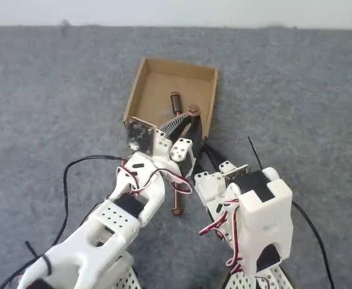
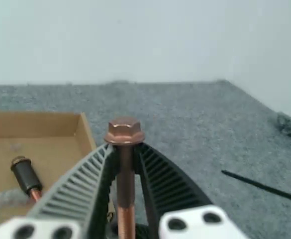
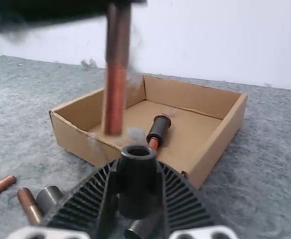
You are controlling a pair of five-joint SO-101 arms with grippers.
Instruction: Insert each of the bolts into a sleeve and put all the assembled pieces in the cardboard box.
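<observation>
I see the bolt (image 2: 125,174) upright, pinched at its shank by the left jaws. Its tip hangs close above the open mouth of the sleeve (image 3: 135,172) and is not yet inside. The right jaws clamp that sleeve upright. Both pieces sit by the near edge of the cardboard box (image 1: 136,89), where one assembled piece (image 1: 176,103) lies. Two loose bolts (image 3: 0,186) and two spare sleeves (image 3: 48,197) rest on the grey table (image 1: 296,84).
</observation>
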